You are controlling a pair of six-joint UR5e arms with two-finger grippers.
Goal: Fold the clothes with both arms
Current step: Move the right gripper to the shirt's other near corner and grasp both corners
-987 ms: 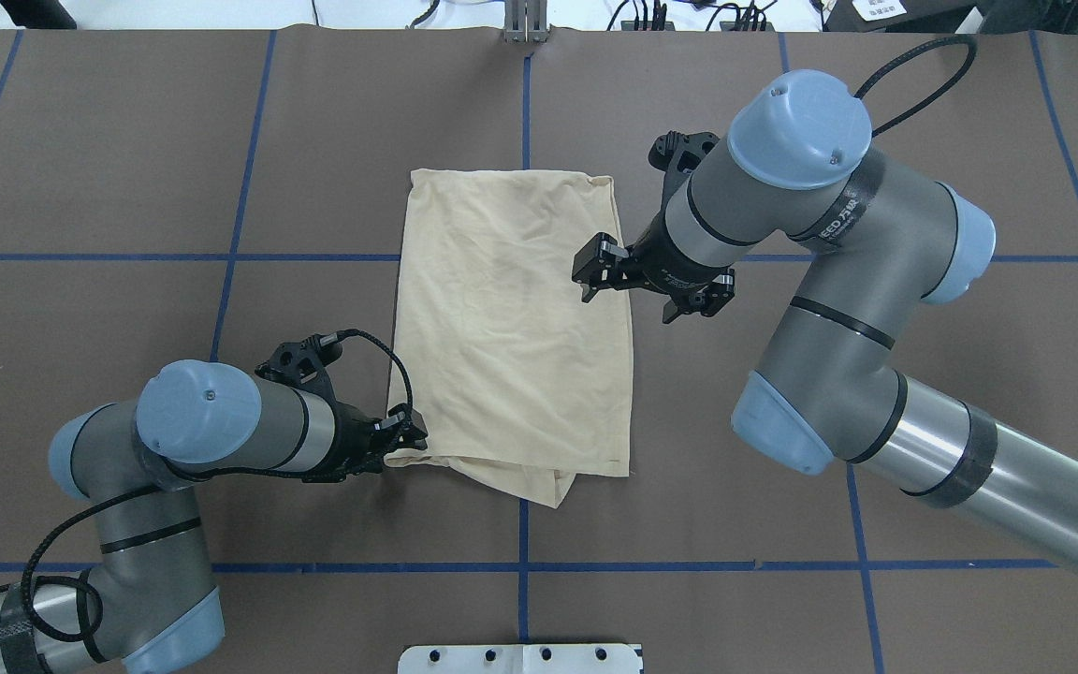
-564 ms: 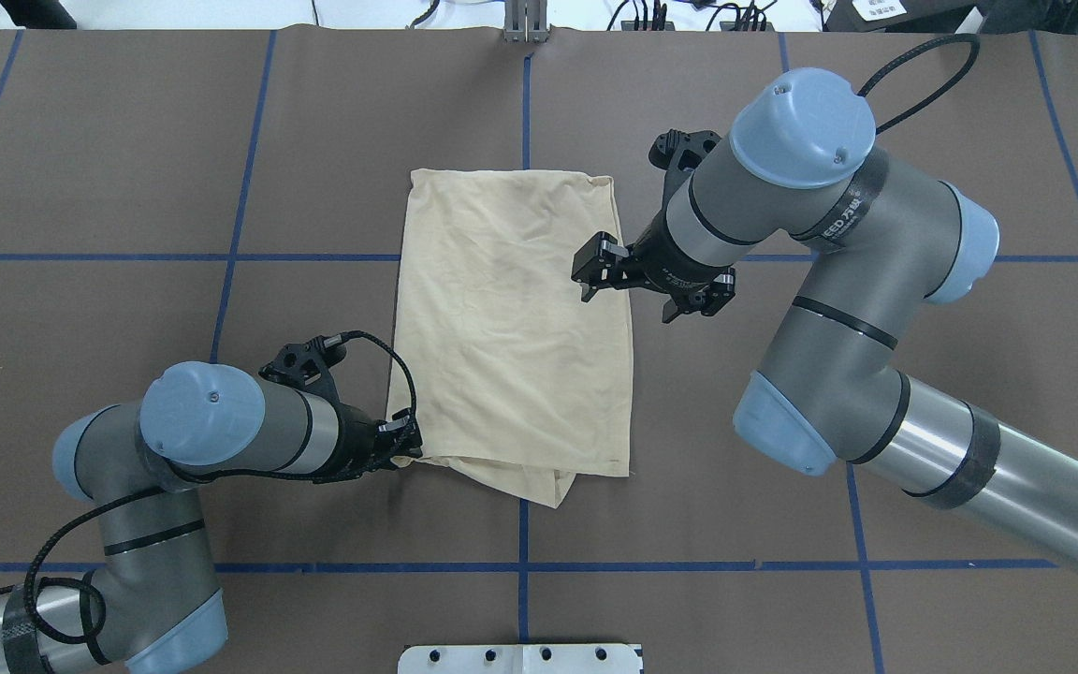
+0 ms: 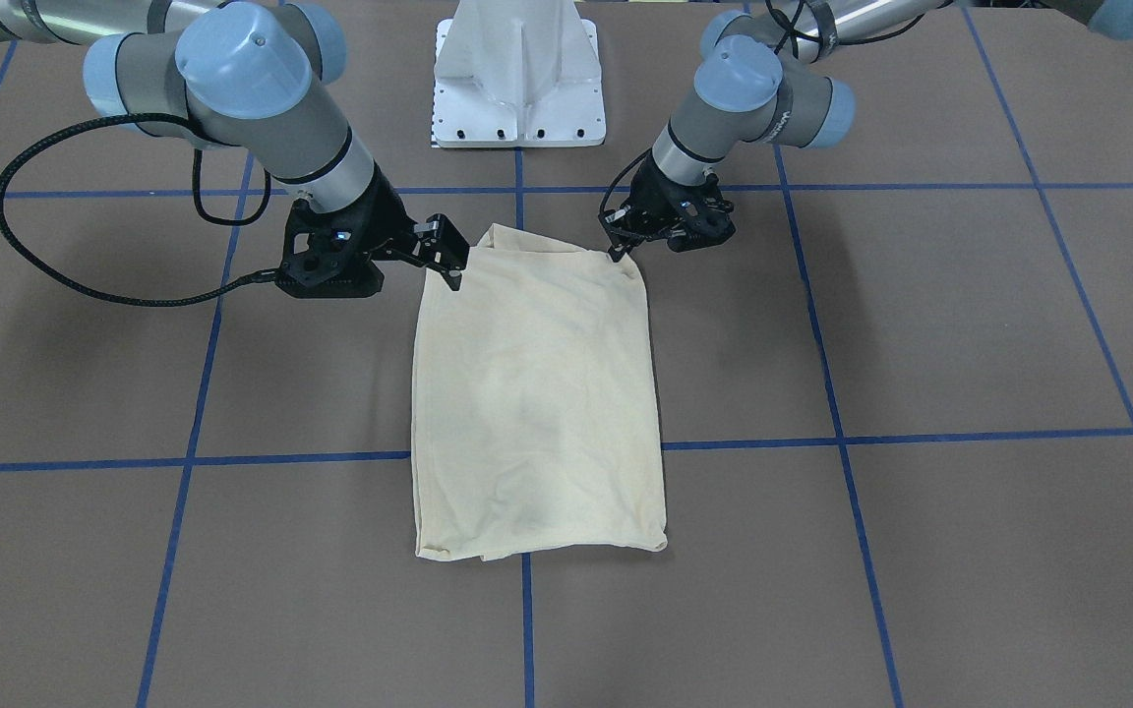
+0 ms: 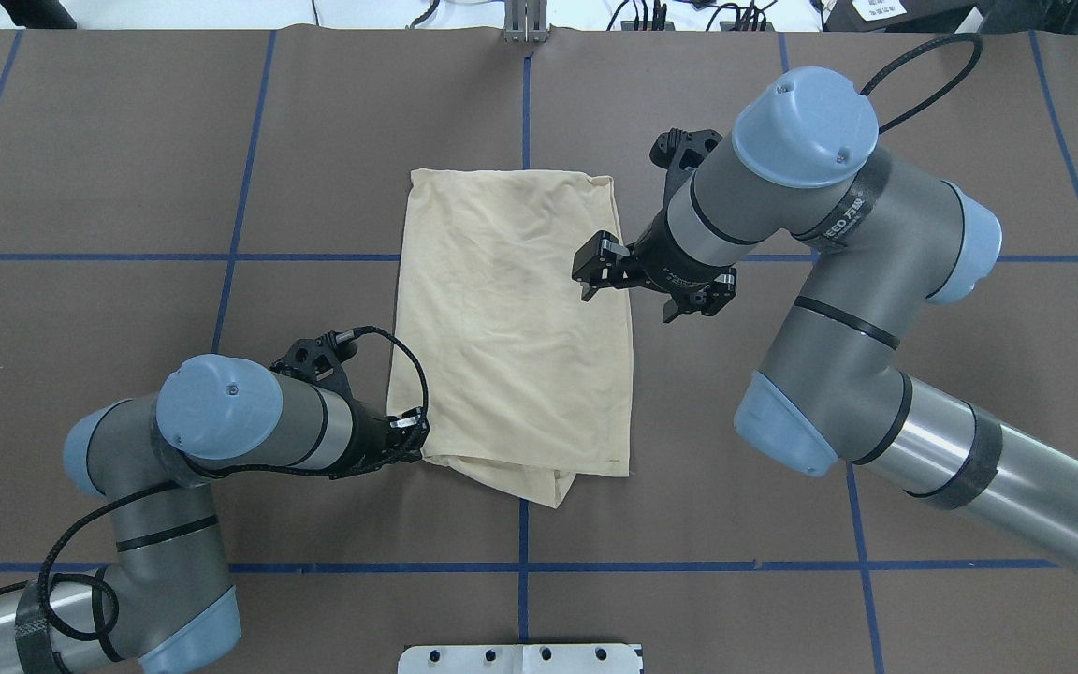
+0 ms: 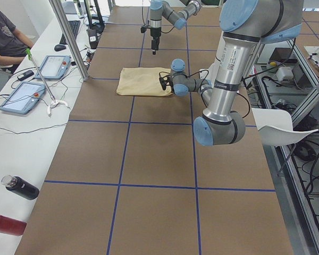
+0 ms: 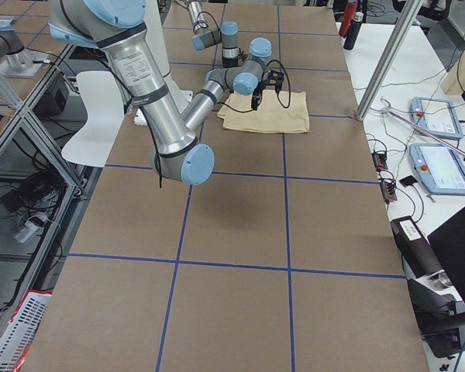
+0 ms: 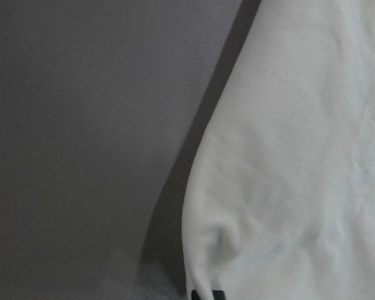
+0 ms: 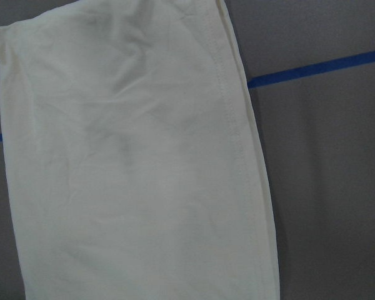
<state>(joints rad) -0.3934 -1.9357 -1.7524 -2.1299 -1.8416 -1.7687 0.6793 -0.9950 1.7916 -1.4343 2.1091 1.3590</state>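
Observation:
The cream-yellow T-shirt point(image 4: 511, 328) lies folded into a tall rectangle at mid-table, print and label hidden. It also shows in the front view point(image 3: 537, 413). My left gripper point(image 4: 419, 438) is low at the shirt's near-left corner and shut on the fabric. In the left wrist view the cloth point(image 7: 300, 156) puckers at a black fingertip point(image 7: 206, 295). My right gripper point(image 4: 628, 292) is open and empty, hovering over the shirt's right edge. The right wrist view looks down on the hem point(image 8: 237, 144). In the front view the left gripper point(image 3: 618, 251) is on the right and the right gripper point(image 3: 409, 254) on the left.
The brown table cover point(image 4: 127, 140) has blue tape lines point(image 4: 221, 256). The white pedestal base point(image 3: 517, 79) stands at the robot's edge. A side table holds teach pendants point(image 5: 48, 66) and bottles point(image 5: 18, 187). A metal post point(image 5: 69, 42) and a seated person point(image 5: 5, 37) are there too.
My left arm has barely moved, the gripper staying at the shirt's near-left corner, whose edge has drawn slightly inward. The right arm has hardly moved.

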